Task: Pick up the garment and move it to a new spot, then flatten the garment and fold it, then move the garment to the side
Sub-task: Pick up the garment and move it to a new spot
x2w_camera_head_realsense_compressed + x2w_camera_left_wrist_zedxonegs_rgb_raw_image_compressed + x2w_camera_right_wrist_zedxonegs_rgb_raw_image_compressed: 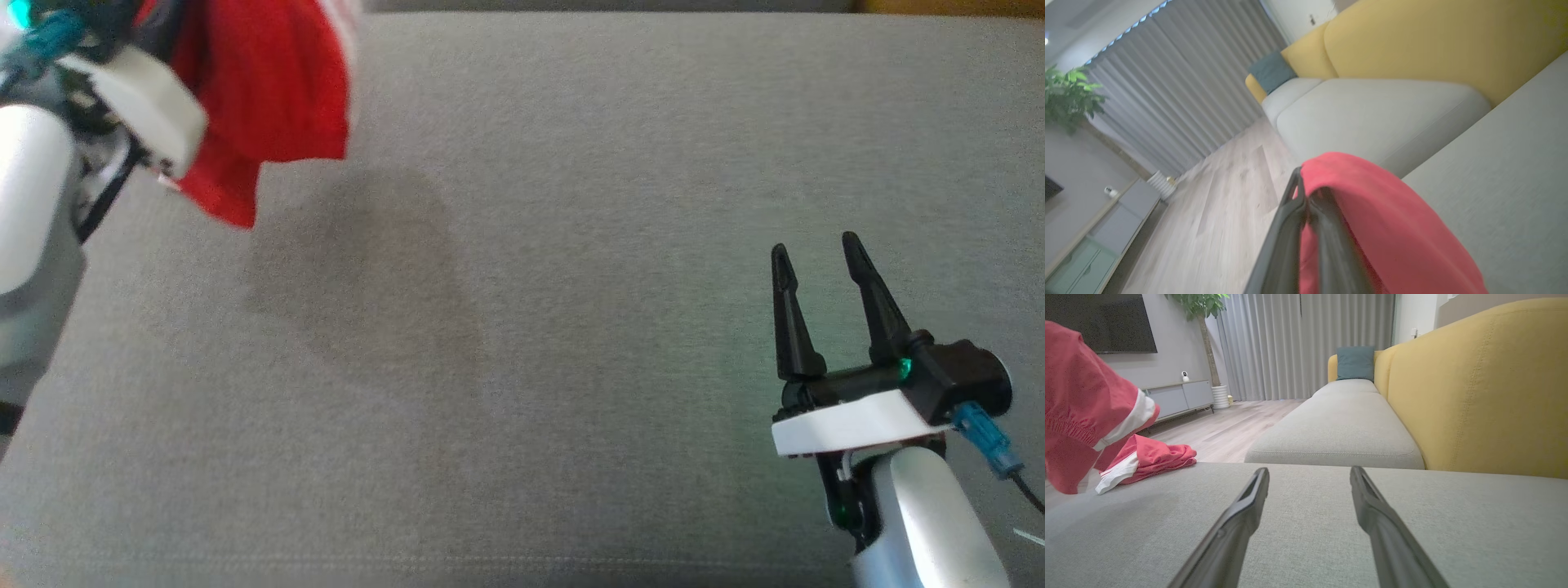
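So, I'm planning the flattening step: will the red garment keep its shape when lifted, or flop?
Likely floppy: the red garment hangs in loose folds from the shut left claw. Probably light, since one small pinch carries it. It may drag: part seems to rest on the grey cushion.

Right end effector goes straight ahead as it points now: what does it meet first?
The right end effector looks free over the grey cushion. Past its far edge, the next sofa seat is probably first, depth unclear. The red garment is well left of it.
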Motion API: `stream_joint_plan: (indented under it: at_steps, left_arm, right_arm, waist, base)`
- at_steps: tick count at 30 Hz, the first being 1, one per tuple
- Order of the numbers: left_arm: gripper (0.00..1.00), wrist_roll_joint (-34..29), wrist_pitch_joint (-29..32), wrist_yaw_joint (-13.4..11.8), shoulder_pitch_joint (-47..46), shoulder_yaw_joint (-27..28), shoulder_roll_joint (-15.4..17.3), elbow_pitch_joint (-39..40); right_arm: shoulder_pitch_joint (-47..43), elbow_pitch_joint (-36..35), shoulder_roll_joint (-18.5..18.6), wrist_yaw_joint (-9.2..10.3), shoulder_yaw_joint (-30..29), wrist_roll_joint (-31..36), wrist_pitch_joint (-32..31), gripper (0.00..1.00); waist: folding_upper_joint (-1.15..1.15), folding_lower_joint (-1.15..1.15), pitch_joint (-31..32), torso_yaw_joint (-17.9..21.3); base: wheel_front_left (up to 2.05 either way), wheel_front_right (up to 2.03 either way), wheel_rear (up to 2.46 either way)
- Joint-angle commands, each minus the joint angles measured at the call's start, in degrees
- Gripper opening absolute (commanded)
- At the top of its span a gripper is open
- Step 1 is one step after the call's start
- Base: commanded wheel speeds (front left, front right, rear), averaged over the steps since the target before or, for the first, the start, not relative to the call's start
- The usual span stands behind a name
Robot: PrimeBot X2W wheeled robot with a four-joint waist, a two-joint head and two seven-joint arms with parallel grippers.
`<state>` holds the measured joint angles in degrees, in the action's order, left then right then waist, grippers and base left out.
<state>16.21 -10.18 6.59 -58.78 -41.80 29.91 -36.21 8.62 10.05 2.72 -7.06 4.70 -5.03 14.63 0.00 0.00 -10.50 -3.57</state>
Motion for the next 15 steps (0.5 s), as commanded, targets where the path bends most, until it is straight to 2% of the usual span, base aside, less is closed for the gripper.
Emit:
stream_joint_plan:
  at_steps: [1,9,15]
  left_arm:
    - [0.0,0.2,0.1,0.1,-4.2,1.7,1.8,4.2]
    - [0.0,1.5,2.6,0.5,-1.9,-2.8,-1.5,18.4]
    - [0.0,3.2,3.4,0.5,1.3,-6.0,-6.2,19.6]
  right_arm:
    - [0.4,-1.6,0.2,-0.43,0.9,-0.5,0.4,1.0]
    - [0.1,-1.9,0.2,-0.43,1.0,-1.8,0.4,1.0]
    - [0.9,-2.2,0.2,-0.43,0.7,-2.5,0.4,1.0]
  waist:
    - [0.0,0.0,2.2,2.5]
    - [0.0,0.0,2.7,9.1]
    - [0.0,0.0,0.1,13.9]
  base:
    - [0.0,0.0,0.0]
    - [0.0,0.0,0.0]
    - [0.0,0.0,0.0]
